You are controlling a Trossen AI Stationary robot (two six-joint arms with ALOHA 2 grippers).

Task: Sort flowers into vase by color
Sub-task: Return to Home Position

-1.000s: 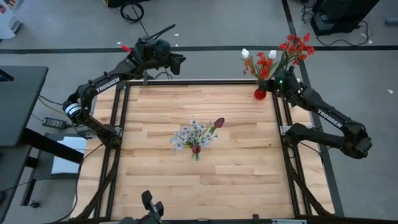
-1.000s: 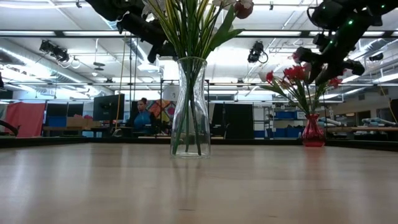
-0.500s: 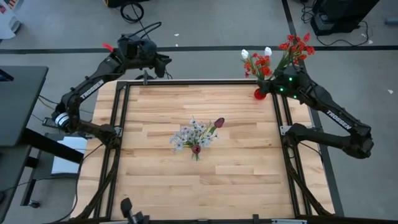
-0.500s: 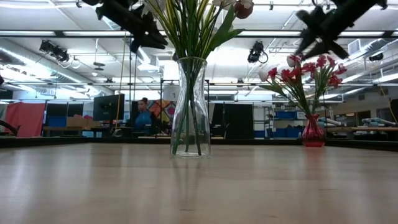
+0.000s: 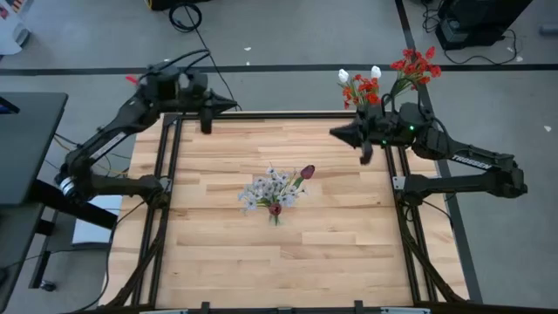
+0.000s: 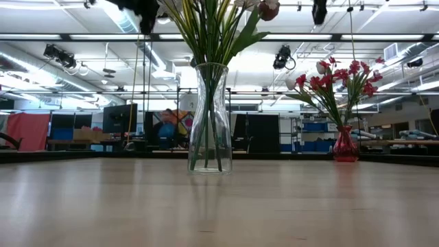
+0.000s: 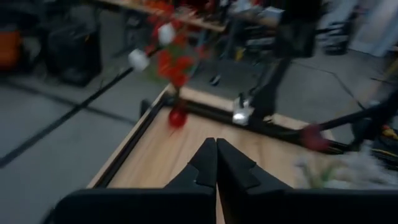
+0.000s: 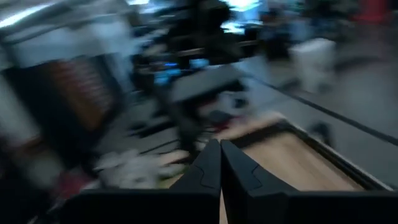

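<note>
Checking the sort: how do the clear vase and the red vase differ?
The clear vase is tall see-through glass; the red vase looks shorter and coloured. The clear vase stands at the table centre; the red vase at its far right corner. The clear vase holds pale sprays and a maroon tulip; the red vase, red flowers and white buds. Both stand upright.

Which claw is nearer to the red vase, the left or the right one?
Right. The right claw is above the far right corner, close to the red vase; the left claw is over the far edge near the left corner, much farther off.
</note>
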